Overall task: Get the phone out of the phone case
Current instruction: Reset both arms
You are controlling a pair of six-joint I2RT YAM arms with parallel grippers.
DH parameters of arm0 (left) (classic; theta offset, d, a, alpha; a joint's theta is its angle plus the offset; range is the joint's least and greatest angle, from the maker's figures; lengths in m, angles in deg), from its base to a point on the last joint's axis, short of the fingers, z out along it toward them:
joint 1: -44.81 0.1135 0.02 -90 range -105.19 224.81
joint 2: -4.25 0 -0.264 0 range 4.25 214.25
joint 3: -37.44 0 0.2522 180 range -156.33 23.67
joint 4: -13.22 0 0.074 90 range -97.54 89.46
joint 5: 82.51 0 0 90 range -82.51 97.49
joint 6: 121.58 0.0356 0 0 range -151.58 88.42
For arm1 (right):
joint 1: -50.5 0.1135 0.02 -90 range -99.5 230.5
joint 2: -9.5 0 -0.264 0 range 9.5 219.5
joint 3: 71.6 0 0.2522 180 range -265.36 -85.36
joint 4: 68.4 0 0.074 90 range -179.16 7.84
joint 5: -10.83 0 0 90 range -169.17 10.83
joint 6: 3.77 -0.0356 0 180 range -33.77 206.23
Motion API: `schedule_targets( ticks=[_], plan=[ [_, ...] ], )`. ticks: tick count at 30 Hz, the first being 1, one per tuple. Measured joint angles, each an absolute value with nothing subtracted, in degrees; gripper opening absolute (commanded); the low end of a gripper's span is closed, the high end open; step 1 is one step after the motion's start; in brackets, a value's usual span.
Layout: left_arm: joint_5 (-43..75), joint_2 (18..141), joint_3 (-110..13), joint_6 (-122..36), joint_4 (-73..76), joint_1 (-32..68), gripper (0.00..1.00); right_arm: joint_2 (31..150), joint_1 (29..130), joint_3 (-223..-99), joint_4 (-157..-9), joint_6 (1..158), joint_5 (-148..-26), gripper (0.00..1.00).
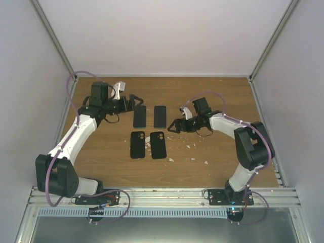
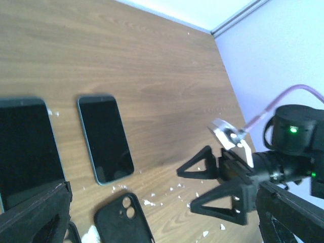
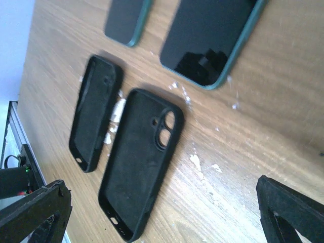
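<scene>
Wooden table (image 1: 217,96) between white walls holds the left phone (image 1: 139,116) and right phone (image 1: 160,116) side by side, bare, long axes running away from the bases, with the empty left case (image 1: 137,145) and right case (image 1: 157,145) just nearer. Left gripper (image 1: 135,101), wide open and empty, sits by the left phone's far corner; right gripper (image 1: 173,126), equally open, just right of the right phone's near end

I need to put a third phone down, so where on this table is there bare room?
Free: the far strip of table behind the left phone and right phone; the near strip between the left case, right case and front rail. Crowded: the middle, where the open left gripper and right gripper flank the phones; white scraps dot the right side.
</scene>
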State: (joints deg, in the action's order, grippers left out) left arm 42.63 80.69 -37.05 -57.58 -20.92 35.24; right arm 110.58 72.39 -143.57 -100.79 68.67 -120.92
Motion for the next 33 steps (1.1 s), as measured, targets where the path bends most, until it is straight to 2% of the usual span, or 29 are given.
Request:
schedule_targets(
  ticks=[10,18,23,33],
  plan=[
    [46.4,94.9,-64.6,-45.0,-34.7,38.0,0.99,98.1,67.2,-148.3,-102.3,76.5,-118.3,1.0],
    [45.9,97.9,-74.6,-36.2,-39.3,41.7,0.99,92.0,56.2,-152.6,-104.2,80.6,-117.8,1.0],
    [44.6,97.7,-73.4,-33.5,-39.6,46.2,0.99,90.4,47.7,-153.3,-104.6,81.5,-118.8,1.0],
    [39.9,94.8,-56.7,-30.6,-37.2,51.5,0.99,86.8,36.2,-145.7,-102.6,81.6,-122.5,1.0]
  ],
)
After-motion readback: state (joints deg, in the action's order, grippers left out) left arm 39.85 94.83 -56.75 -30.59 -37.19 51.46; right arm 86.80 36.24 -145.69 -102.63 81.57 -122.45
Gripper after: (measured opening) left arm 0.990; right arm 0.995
